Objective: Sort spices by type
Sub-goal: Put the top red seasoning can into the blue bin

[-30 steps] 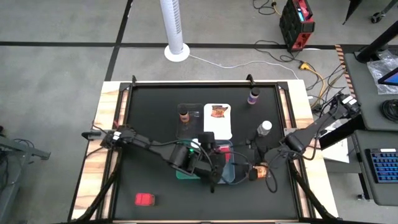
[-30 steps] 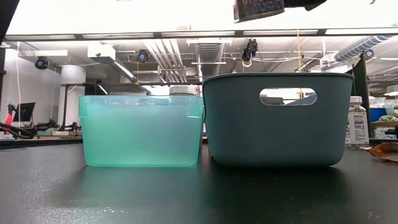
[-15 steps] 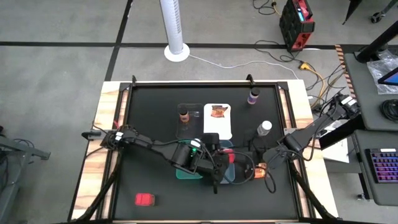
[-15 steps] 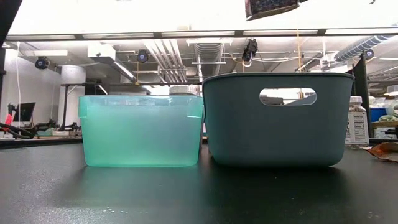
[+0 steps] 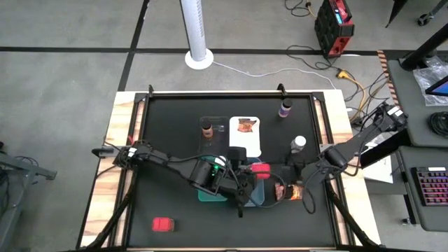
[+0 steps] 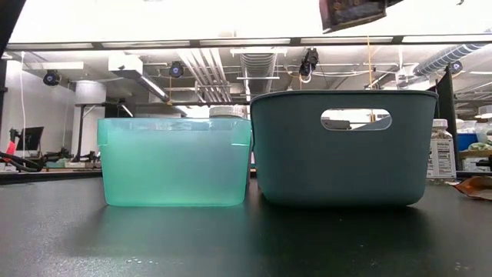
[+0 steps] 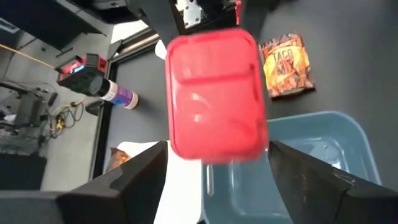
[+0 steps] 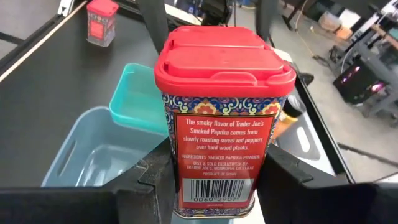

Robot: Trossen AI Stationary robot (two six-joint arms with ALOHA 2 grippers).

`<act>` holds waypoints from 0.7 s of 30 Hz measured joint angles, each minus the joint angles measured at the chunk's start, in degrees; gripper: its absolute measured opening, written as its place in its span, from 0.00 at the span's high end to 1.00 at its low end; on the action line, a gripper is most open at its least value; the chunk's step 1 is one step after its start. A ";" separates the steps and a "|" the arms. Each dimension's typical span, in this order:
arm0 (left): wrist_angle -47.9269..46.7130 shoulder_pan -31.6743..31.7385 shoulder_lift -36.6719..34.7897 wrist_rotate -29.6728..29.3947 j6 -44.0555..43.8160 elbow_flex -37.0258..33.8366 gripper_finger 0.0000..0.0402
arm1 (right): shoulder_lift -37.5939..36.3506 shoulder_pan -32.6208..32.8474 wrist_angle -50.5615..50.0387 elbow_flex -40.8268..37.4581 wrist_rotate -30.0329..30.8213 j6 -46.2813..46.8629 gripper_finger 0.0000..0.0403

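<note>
A red-lidded spice box (image 5: 260,170) hangs in the air over the grey-blue tray (image 5: 257,198), between my two grippers. My right gripper (image 8: 214,193) is shut on it, reaching in from the table's right (image 5: 278,187). My left gripper (image 7: 217,171) is open; its fingers stand on either side of the box, facing the lid (image 7: 216,93). A second red box (image 5: 163,225) stands at the near left. A purple bottle (image 5: 285,108), a white-capped jar (image 5: 299,143) and an orange packet (image 5: 295,191) sit on the table's right half. My right gripper pinches the red box by its lower part (image 8: 186,199), one finger on each narrow side, the lid end (image 8: 224,59) farthest from the fingers. The fingers come from the table's right, slanting a little down. The box is lifted clear, above the grey-blue tray (image 8: 93,155).
The teal tray (image 5: 208,194) stands left of the grey-blue one. Behind them are a clear tray holding a brown-capped bottle (image 5: 206,128) and a white tray (image 5: 246,145) with an orange packet (image 5: 245,125). The near left of the black mat is mostly bare.
The red box, held high over the trays, has drifted a little toward the table's right edge, and my right gripper's tip has moved with it.
</note>
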 joint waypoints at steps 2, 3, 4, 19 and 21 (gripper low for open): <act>-0.71 -0.07 -0.56 -0.28 0.36 -0.02 0.34 | -2.34 0.12 -1.06 -1.34 0.01 1.39 0.61; -0.85 -0.18 -1.13 -0.33 0.26 -0.02 0.34 | -3.49 0.22 -1.05 -2.32 -0.01 2.17 0.61; -0.88 -0.30 -1.63 -0.36 0.02 -0.04 0.34 | -4.63 0.42 -1.02 -3.44 0.10 2.63 0.61; 15.06 -6.41 -5.94 -8.40 -0.94 -15.39 0.34 | -8.38 3.91 22.64 -18.94 -0.03 1.07 0.61; 21.68 -6.54 -8.20 -9.34 -1.34 -22.18 0.34 | -7.87 3.91 22.71 -18.92 -0.10 1.42 0.61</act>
